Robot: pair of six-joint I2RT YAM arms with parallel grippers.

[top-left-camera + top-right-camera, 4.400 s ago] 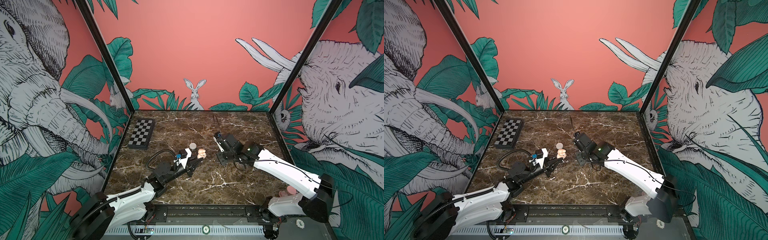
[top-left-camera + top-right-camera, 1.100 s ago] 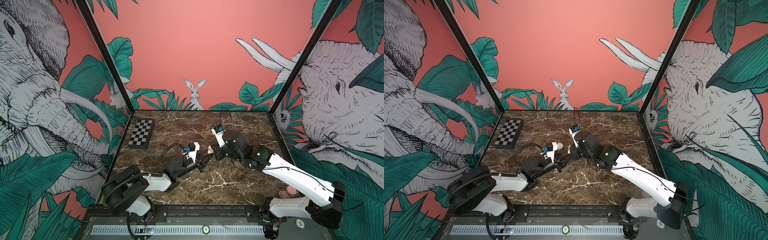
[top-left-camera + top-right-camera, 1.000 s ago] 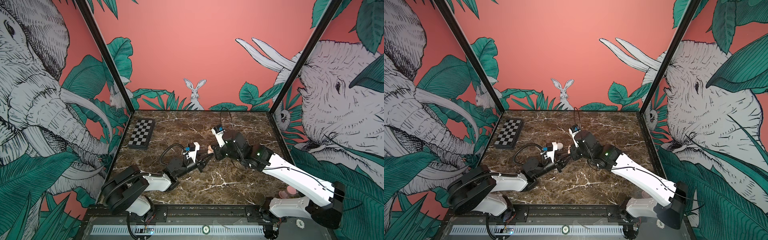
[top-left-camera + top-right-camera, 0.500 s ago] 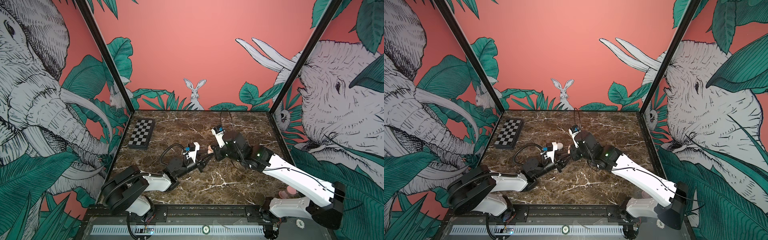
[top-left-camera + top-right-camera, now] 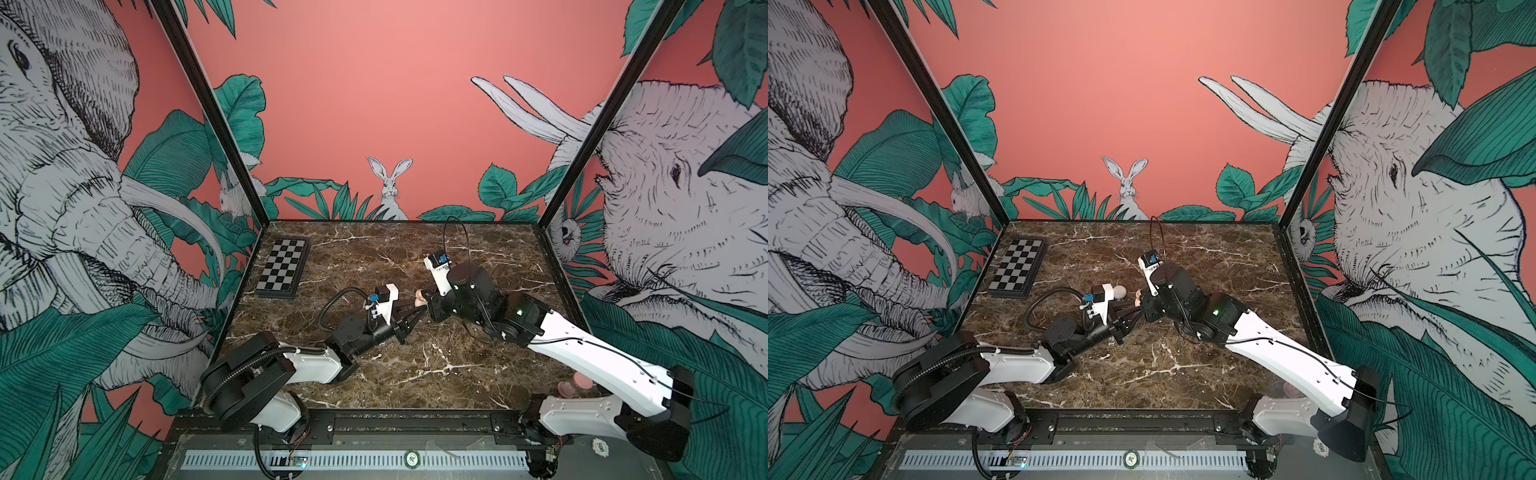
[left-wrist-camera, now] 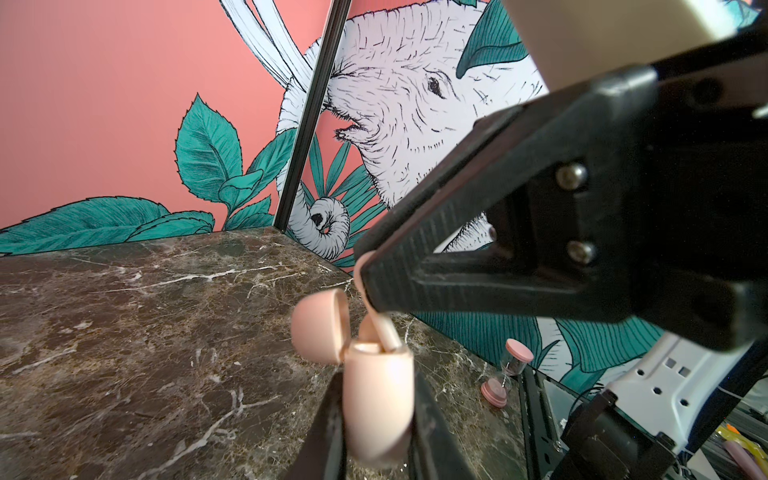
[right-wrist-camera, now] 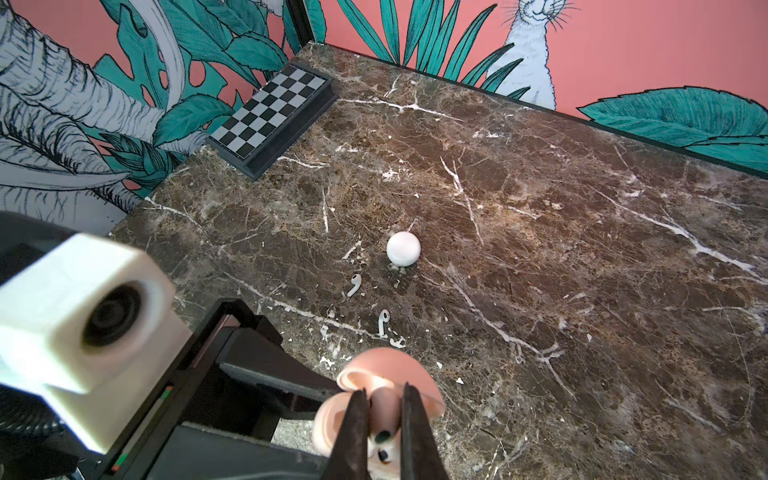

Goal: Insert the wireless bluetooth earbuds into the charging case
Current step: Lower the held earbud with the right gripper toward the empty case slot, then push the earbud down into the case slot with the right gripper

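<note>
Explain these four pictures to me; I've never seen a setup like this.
This is a robot with two arms working on a marble table. Each arm ends in a two-fingered pincer.

Two of the pictures look down from overhead and show nearly the same whole scene. The other two come from small cameras on the arms' wrists, so they look closely at the pincers.

The left pincer is shut on a pink charging case whose lid is open. The right pincer is shut on a pink earbud, with its stem pointing into the open case.

On the table lie two white earbuds, a white round case and, at the far left, a chessboard.
</note>
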